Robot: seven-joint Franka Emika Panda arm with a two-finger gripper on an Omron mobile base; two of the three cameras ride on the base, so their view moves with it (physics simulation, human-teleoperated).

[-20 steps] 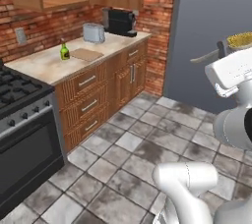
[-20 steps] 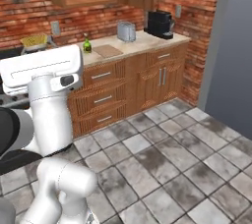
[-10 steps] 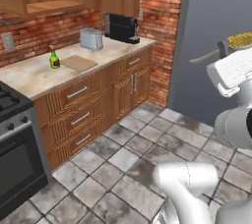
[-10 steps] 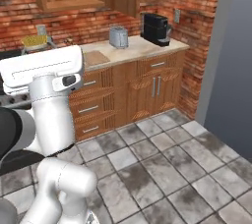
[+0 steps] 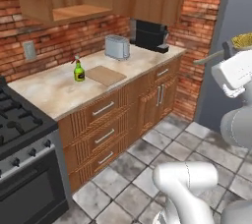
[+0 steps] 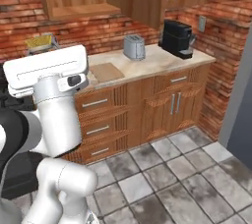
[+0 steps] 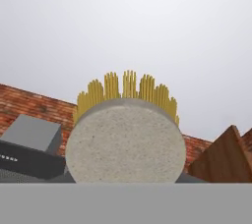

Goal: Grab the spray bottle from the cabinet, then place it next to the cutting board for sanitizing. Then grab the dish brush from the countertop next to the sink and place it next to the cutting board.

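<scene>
— Driving has swung both base views; the cutting board [image 5: 106, 75] sits nearer now. What's the claw doing?

— Clenched on the dish brush [image 7: 126, 134], held high for travel.

— And the spray bottle [image 5: 78, 70]?

— Just left of the cutting board on the surface [image 5: 54, 90], already placed. Bare stone beside the cutting board leaves room.

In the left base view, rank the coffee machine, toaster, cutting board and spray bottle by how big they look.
1. coffee machine
2. cutting board, though it lies flat and nearer
3. toaster, close to the board
4. spray bottle
</scene>
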